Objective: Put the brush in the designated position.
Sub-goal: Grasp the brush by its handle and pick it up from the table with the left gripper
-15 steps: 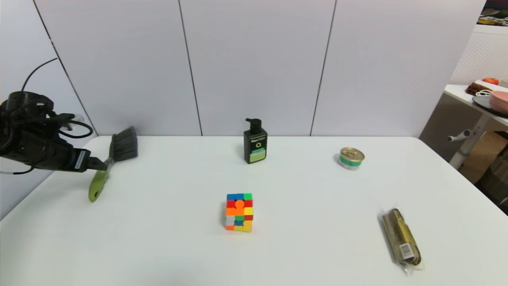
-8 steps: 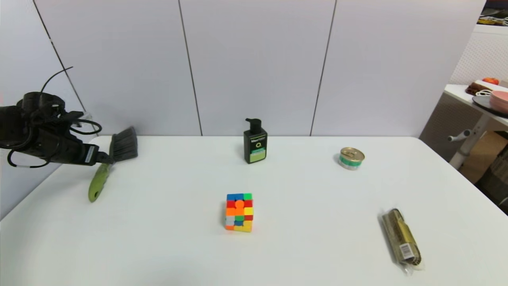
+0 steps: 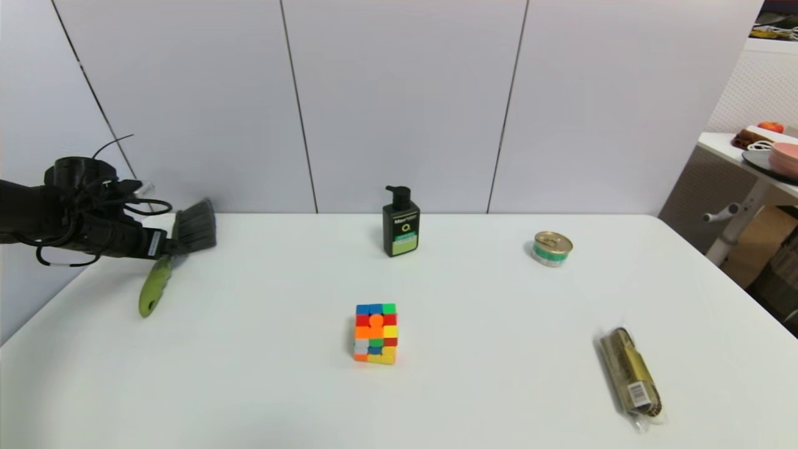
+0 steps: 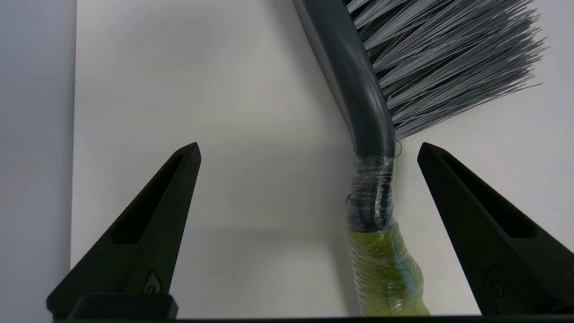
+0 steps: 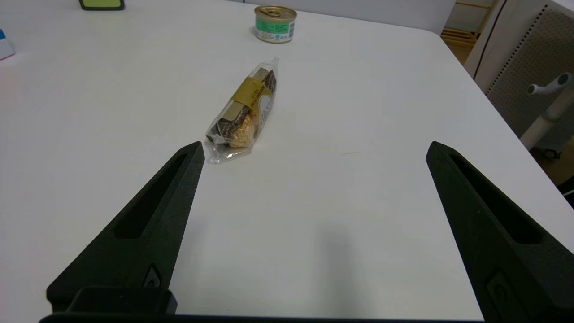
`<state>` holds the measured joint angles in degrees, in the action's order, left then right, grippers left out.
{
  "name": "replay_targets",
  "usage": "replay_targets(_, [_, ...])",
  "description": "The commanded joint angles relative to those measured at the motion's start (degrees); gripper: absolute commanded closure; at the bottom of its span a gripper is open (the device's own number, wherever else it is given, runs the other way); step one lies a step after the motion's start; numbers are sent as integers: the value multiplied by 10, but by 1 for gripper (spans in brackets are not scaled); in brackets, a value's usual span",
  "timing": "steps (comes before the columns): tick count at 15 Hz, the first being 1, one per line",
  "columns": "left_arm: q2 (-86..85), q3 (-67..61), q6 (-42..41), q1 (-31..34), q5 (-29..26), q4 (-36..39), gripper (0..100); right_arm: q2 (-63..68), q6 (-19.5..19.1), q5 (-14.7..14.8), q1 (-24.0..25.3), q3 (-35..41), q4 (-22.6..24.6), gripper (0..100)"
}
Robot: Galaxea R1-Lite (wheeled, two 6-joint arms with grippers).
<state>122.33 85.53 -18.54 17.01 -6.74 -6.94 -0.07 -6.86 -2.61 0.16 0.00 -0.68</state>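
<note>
Flanking the brush: cube, pump bottle, both well apart.

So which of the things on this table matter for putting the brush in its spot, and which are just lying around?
Part of the job:
brush
left gripper, open over its neck
bare table

Just lying about:
puzzle cube
pump bottle
tin can
wrapped snack
right gripper, open

Our left arm is matte black and bulky, with thin black cables looping off it and a small white label near the wrist. Each claw, left claw and right claw, has two long black tapered fingers with a recessed slot along each.
</note>
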Motion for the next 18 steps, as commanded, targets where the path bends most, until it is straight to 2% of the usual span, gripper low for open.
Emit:
replay_targets(1, [9, -4, 1, 0, -1, 10, 0, 1, -1, 0, 0, 1, 0, 0])
replay_targets(18, [12, -9, 7, 0, -1, 12, 0, 1, -1, 0, 0, 1, 0, 0])
